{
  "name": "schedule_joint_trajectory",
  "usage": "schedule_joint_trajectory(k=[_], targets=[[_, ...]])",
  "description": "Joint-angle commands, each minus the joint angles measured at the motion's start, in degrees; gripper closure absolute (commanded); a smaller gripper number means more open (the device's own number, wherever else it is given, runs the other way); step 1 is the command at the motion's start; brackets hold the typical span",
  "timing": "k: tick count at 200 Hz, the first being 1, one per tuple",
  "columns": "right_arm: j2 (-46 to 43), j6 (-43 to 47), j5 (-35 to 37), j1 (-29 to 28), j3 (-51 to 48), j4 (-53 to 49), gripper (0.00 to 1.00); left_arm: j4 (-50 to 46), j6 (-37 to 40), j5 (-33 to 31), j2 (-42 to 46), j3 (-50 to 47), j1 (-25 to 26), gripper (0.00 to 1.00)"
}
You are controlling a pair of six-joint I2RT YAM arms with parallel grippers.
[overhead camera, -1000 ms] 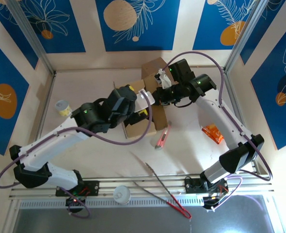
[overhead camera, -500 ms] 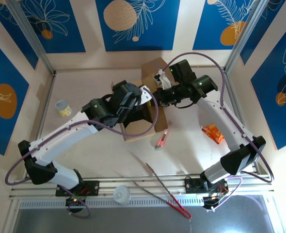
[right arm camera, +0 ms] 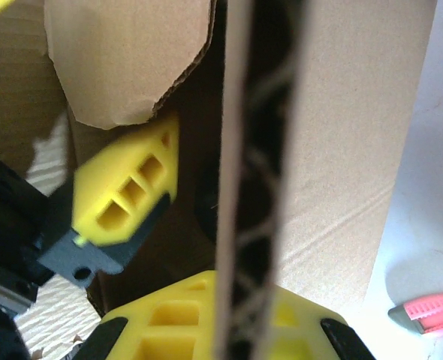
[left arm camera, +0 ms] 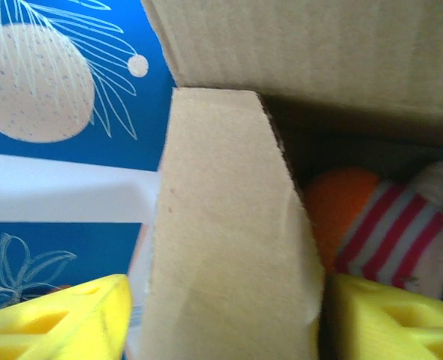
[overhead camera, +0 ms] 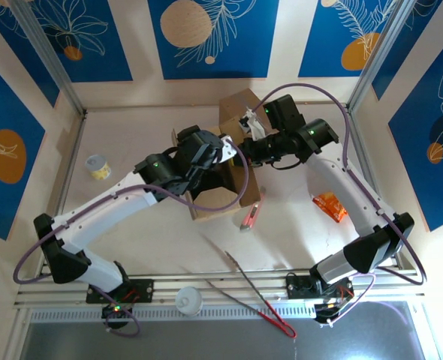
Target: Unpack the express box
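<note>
On the bench [overhead camera: 146, 240], a pink cutter [overhead camera: 251, 215] lies just near-right of the express box [overhead camera: 223, 193], which stands open at the middle. The right pincer [right arm camera: 233, 304] is clenched on the box's right wall, I judge to steady it. The left pincer [left arm camera: 229, 322] straddles an inner flap [left arm camera: 229, 225], one finger on each side and not yet pinching, likely to fold it clear of the striped item [left arm camera: 390, 229] inside. Since a second ago the left arm has reached farther over the box and its fingers have drawn closer together. The box and the right pincer have stayed put.

Overhead view bright, even, sharp; wrist views soft, close-up blur; box [left arm camera: 229, 247] interior shadowed.
</note>
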State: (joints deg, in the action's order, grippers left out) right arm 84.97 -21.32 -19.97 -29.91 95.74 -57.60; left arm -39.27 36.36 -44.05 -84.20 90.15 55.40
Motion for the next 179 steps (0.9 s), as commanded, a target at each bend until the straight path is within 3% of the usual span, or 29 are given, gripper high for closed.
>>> schedule_joint_trajectory(k=[1,63,92,103,121,142,179], targets=[[-2.04,-0.39,-2.58,0.20,-0.77,1.31,1.00,2.90,1.52,-2.35,0.84,0.17,-0.55,0.49],[-1.82,0.02,-1.73,0.20,-3.44,2.89,1.00,0.43,2.55,-4.26,1.76,2.89,-0.55,1.00],[-2.32,1.84,-0.07,-0.11,-6.03,4.88,1.00,-0.98,2.63,-4.68,2.60,5.06,-0.55,1.00],[-3.03,2.76,1.92,-0.74,-7.14,5.59,0.91,-2.67,1.72,-4.56,2.55,6.56,-0.55,1.00],[-5.16,4.03,7.66,-2.72,-8.90,6.71,0.64,-5.78,-0.32,-3.78,2.21,8.35,-0.55,1.00],[-8.65,4.32,16.14,-5.63,-11.17,7.91,0.42,-7.71,-2.41,-3.35,1.77,8.50,-0.55,1.00],[-18.68,3.99,36.58,-15.83,-19.64,14.98,0.37,-8.94,-4.70,-2.71,1.07,7.02,-0.73,1.00]])
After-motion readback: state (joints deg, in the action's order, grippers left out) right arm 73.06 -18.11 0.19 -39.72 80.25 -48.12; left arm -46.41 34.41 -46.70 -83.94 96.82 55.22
